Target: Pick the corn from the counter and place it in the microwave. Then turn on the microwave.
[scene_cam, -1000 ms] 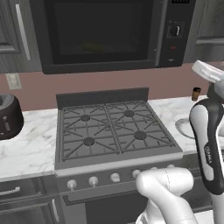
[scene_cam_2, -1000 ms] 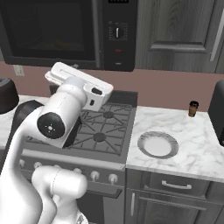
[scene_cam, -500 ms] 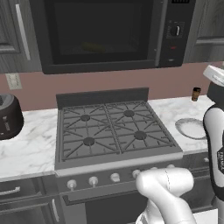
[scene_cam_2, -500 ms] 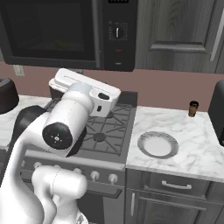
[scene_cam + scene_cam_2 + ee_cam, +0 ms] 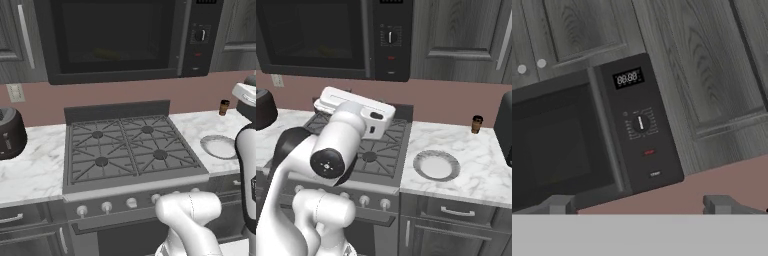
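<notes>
The black microwave (image 5: 120, 40) hangs above the stove with its dark glass door shut. Behind the glass a dim yellow shape, the corn (image 5: 106, 53), lies inside; it also shows faintly in the right base view as the corn (image 5: 327, 50). My gripper (image 5: 639, 205) is open with nothing between its fingertips. It points up at the microwave (image 5: 562, 145) and its control panel, where the round knob (image 5: 641, 122) sits above a small red button (image 5: 649, 152). The white hand (image 5: 358, 111) hovers over the stove's right half, below the panel.
A grey gas stove (image 5: 125, 147) sits in the white marble counter (image 5: 35, 165). To its right lie a round plate (image 5: 436, 165) and a small brown bottle (image 5: 476, 124) by the wall. A dark toaster (image 5: 10, 132) stands on the left. Grey cabinets (image 5: 461, 35) flank the microwave.
The arm has swung right across the stove, with the hand drifting toward the microwave's control panel side. The jaws stayed wide apart. Nothing on the counter moved.
</notes>
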